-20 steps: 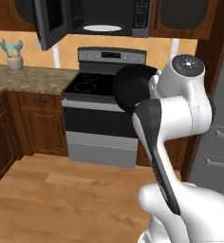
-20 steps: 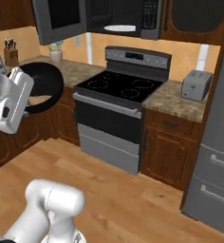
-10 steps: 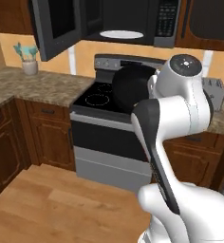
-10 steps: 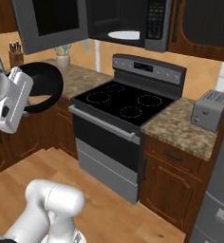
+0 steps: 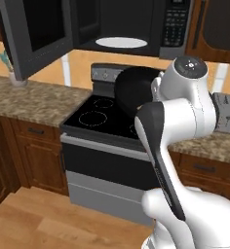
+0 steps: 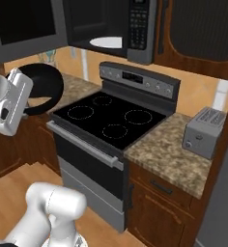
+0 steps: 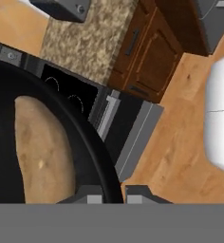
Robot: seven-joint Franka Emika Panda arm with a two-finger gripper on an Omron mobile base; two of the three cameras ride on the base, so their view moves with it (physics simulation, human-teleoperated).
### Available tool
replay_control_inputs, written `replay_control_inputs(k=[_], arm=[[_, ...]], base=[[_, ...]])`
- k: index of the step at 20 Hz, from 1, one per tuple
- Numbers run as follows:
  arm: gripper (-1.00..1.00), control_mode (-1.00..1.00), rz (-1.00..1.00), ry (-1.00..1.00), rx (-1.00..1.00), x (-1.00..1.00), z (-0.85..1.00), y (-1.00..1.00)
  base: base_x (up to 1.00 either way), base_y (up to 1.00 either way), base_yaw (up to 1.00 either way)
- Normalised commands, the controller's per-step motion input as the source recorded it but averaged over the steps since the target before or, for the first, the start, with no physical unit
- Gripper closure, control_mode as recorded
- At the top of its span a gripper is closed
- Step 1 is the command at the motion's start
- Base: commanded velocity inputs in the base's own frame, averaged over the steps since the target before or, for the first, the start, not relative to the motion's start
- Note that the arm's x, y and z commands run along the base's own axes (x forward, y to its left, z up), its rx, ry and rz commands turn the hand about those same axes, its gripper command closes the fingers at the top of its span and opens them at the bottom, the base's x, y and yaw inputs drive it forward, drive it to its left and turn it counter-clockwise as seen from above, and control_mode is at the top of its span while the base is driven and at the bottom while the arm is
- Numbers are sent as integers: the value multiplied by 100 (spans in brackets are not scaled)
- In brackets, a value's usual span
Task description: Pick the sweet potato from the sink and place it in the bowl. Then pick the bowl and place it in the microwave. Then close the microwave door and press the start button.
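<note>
Pinching the rim of the bowl (image 7: 92, 156), our claw (image 7: 115, 193) had one finger on the inside of the rim and one on the outside, as the hand view showed. The sweet potato (image 7: 40, 152) lay inside the bowl, pale brown against the black. In the left base view we saw the bowl (image 5: 136, 90) held in the air above the stove (image 5: 107, 121), in front of the arm's upper joint. In the right base view it (image 6: 41, 89) hung at the left, just beside the white hand.

The microwave (image 5: 136, 24) sat above the stove with its door (image 5: 36, 34) swung wide to the left. The white turntable (image 5: 121, 42) was bare.

We judged that the first step was done and the second was in hand: the bowl was being carried to the microwave. The next move would call for lifting the bowl higher, level with the opening, and then pushing it forward over the turntable without striking the lower edge of the cavity. We thought the bowl should stay level, so the sweet potato does not roll out.

About writing: the keypad (image 6: 136, 19) had small light marks, but they were too small for us to read. We saw no brand name on the stove or on the toaster (image 6: 205, 130) standing on the surface at the right.
</note>
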Motion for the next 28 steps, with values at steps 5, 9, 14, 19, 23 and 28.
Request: replay_control_inputs(k=[5, 9, 14, 19, 23, 28], arm=[[100, 100, 0, 0, 0, 0, 0, 0], [100, 100, 0, 0, 0, 0, 0, 0], [100, 100, 0, 0, 0, 0, 0, 0], [100, 100, 0, 0, 0, 0, 0, 0], [100, 100, 0, 0, 0, 0, 0, 0], [100, 100, 0, 0, 0, 0, 0, 0]], base=[[67, 18, 0], [83, 26, 3], [83, 10, 8], [77, -8, 15], [57, -2, 23], [24, -10, 21]])
